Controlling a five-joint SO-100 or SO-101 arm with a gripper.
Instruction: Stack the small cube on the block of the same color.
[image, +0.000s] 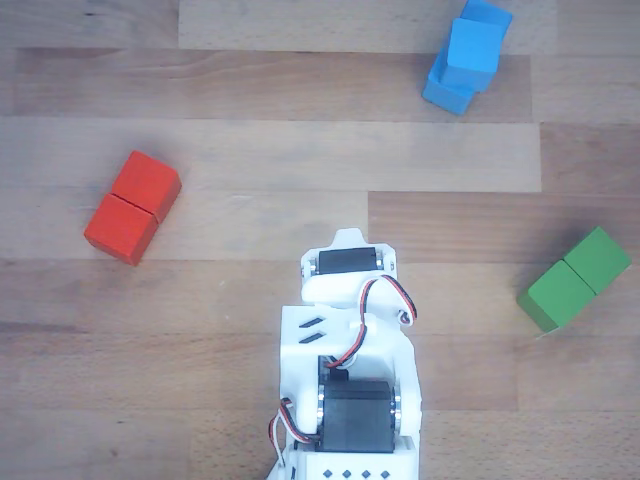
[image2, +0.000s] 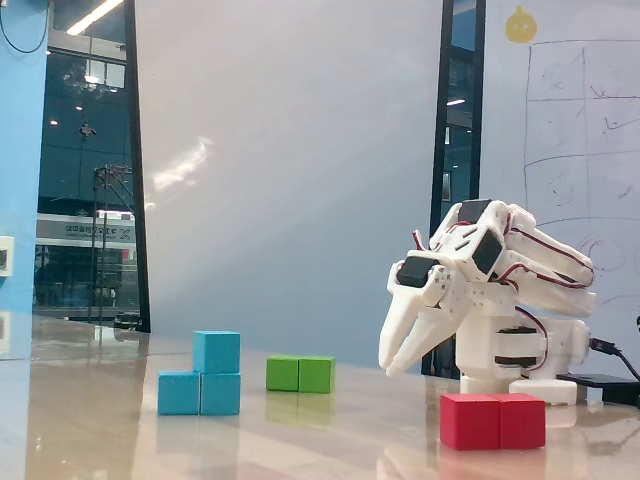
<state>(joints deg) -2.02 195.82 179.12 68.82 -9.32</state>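
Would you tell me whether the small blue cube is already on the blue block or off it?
On it. In the fixed view the small cube sits atop the right half of the blue block, and the gripper hangs apart, holding nothing.

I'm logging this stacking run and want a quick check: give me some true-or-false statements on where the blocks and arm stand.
1. The small light-blue wooden cube sits on the light-blue oblong wooden block. True.
2. The gripper holds the cube. False: its fingers hold nothing, away from the stack.
3. The red oblong wooden block carries a cube. False: its top is bare.
4. The green oblong wooden block lies alone on the table. True.
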